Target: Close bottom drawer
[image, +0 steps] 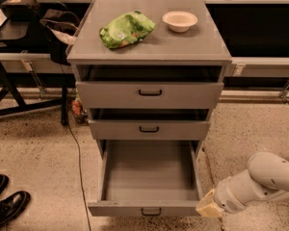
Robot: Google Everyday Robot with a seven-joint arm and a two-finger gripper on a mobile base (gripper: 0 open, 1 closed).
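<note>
While bottom drawer (149, 177) juts out toward camera, gripper (209, 209) sits beside its front corner; grip state unclear.

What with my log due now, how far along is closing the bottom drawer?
Done: nothing yet; the bottom drawer stands pulled far out, its grey tray exposed. In hand: the gripper sits low by the drawer's front right corner; contact is unclear. Left: push the front panel in until it meets the cabinet.
</note>
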